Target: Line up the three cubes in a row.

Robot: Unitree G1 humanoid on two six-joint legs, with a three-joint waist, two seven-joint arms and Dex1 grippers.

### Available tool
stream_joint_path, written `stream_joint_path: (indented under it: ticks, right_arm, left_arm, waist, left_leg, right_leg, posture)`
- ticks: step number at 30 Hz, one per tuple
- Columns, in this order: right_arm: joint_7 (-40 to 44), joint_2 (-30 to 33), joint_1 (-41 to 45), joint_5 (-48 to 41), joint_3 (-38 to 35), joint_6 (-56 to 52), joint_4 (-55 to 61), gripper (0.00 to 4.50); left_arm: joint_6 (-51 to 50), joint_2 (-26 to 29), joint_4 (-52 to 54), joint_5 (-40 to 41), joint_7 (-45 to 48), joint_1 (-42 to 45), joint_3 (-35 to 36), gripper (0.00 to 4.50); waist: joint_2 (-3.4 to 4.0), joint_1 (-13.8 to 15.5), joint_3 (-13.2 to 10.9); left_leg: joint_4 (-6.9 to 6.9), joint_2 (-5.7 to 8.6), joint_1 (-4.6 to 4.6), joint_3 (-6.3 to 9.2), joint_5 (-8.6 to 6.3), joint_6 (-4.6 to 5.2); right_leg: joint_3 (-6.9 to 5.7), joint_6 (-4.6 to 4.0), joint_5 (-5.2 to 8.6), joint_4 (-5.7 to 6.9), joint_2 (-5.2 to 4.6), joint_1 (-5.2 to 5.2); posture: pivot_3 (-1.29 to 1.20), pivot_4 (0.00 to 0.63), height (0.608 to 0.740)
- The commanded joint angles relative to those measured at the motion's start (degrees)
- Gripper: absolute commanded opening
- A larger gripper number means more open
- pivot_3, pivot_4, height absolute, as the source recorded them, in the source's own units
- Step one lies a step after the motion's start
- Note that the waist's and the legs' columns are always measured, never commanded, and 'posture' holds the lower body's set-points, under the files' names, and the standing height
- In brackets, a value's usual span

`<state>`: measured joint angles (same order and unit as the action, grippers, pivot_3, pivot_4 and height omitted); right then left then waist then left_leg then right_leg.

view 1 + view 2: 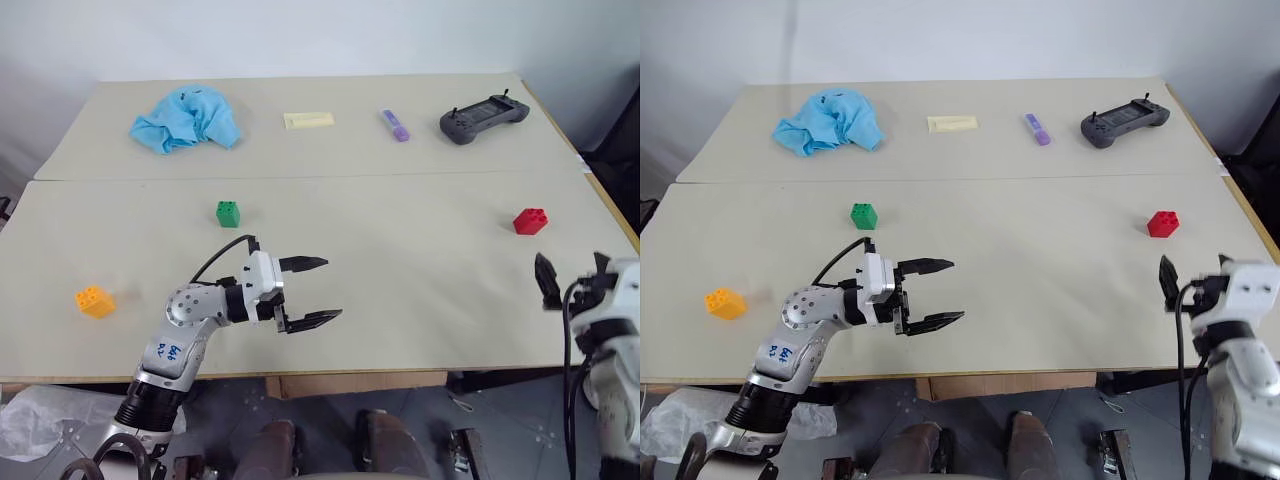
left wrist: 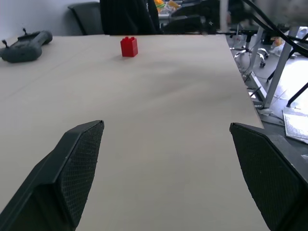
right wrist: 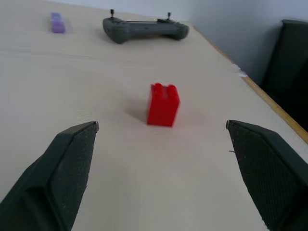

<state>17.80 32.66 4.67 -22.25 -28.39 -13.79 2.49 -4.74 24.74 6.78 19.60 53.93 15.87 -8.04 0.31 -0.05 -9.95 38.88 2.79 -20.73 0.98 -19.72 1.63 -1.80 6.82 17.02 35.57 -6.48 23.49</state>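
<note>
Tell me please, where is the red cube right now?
In the head views, the red cube stands on the table's right side, nearer than the controller and just beyond the open right gripper.

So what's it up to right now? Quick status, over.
Left gripper and right gripper open, empty. Red cube sits ahead of the right gripper; green cube and orange-yellow cube far apart, unaligned. Nothing between them.

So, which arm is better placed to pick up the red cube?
The right. Its open end effector faces the red cube directly; the left end effector is mid-table, farther away.
</note>
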Motion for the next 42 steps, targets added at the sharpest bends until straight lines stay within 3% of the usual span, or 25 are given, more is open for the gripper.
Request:
stream_joint_path:
  ticks: [1,7,15,22,24,27,31,36,39,42]
  right_arm:
    - [2.8,3.6,6.4,0.4,1.4,-1.9,-6.9,4.5]
    - [4.4,6.2,22.5,5.8,7.5,-0.3,-29.1,4.5]
    - [7.4,5.9,30.4,9.8,10.6,8.4,-45.0,4.5]
    - [7.9,5.6,32.9,11.2,11.4,12.9,-49.7,2.18]
    - [9.0,5.8,32.9,11.1,11.5,13.9,-49.4,1.47]
    - [16.6,5.5,31.8,8.3,12.2,11.7,-45.0,1.46]
    - [36.1,5.7,25.9,-0.8,17.7,1.9,-24.4,1.46]
    - [45.8,7.0,23.2,-4.8,24.7,-6.7,-7.8,1.46]
    - [51.4,6.8,26.3,-1.9,33.2,-9.5,-5.9,1.46]
    - [54.0,4.4,29.1,3.3,38.8,-4.3,-11.6,1.46]
  left_arm:
    - [0.1,-0.1,3.1,-0.4,-1.0,-1.1,0.0,4.45]
    - [-0.4,0.4,6.0,-1.7,-3.4,-3.1,0.4,4.45]
    - [-1.1,0.8,6.7,-2.0,-5.1,-3.9,0.9,4.45]
    - [-1.1,0.6,6.7,-2.4,-6.3,-4.1,0.7,4.5]
    - [-1.0,0.6,6.6,-2.5,-6.5,-4.1,0.8,4.5]
    - [-0.8,0.8,6.3,-2.5,-6.5,-4.1,0.9,4.5]
    - [-0.6,1.7,5.8,-2.0,-6.5,-5.0,2.6,4.5]
    - [-1.0,2.4,5.5,-1.2,-6.4,-6.3,4.9,4.5]
    - [-0.7,3.4,5.0,-1.2,-5.8,-7.8,5.9,4.5]
    - [-0.7,3.6,5.3,-1.4,-5.9,-8.7,6.1,4.5]
  waist:
    - [-0.01,0.1,0.0]
    - [0.0,-0.1,0.0]
    - [0.0,0.0,0.0]
    - [0.0,-0.1,0.0]
    - [0.0,-0.1,0.0]
    - [0.0,-0.1,0.0]
    - [0.01,-0.1,0.0]
    - [0.01,0.0,0.0]
    - [0.01,0.0,0.0]
    - [-0.01,0.1,0.0]
  left_leg:
    - [0.0,-0.02,0.0,0.03,0.0,0.0]
    - [0.13,0.02,-0.28,0.06,0.0,0.03]
    - [0.16,0.02,-0.43,0.12,0.01,0.03]
    - [0.16,0.0,-0.44,0.11,0.01,0.03]
    - [0.15,0.0,-0.43,0.11,0.01,0.02]
    - [0.16,0.0,-0.44,0.11,0.01,0.03]
    - [0.15,-0.06,-0.47,0.15,0.0,0.01]
    - [0.2,-0.07,-0.45,0.19,-0.01,-0.01]
    - [0.2,-0.06,-0.44,0.22,-0.03,-0.03]
    - [0.19,-0.05,-0.46,0.26,-0.04,-0.03]
  right_leg:
    - [-0.04,0.0,0.0,-0.02,0.0,0.0]
    - [-0.17,0.06,-0.04,-0.08,-0.04,0.09]
    - [-0.29,0.11,-0.06,-0.07,-0.04,0.14]
    - [-0.29,0.13,-0.08,-0.07,-0.02,0.13]
    - [-0.3,0.13,-0.08,-0.07,-0.02,0.13]
    - [-0.3,0.13,-0.08,-0.07,-0.02,0.13]
    - [-0.32,0.14,-0.08,-0.07,0.03,0.13]
    - [-0.34,0.14,-0.08,-0.08,0.0,0.13]
    - [-0.34,0.13,-0.08,-0.29,-0.01,0.12]
    - [-0.37,0.12,-0.08,-0.34,-0.03,0.12]
  posture:
    - [0.0,0.15,0.74]
    - [0.0,0.15,0.74]
    - [0.0,0.15,0.74]
    - [0.0,0.15,0.74]
    - [0.0,0.15,0.74]
    - [0.0,0.15,0.74]
    - [0.0,0.15,0.74]
    - [0.0,0.15,0.74]
    - [0.0,0.15,0.74]
    - [0.0,0.15,0.74]
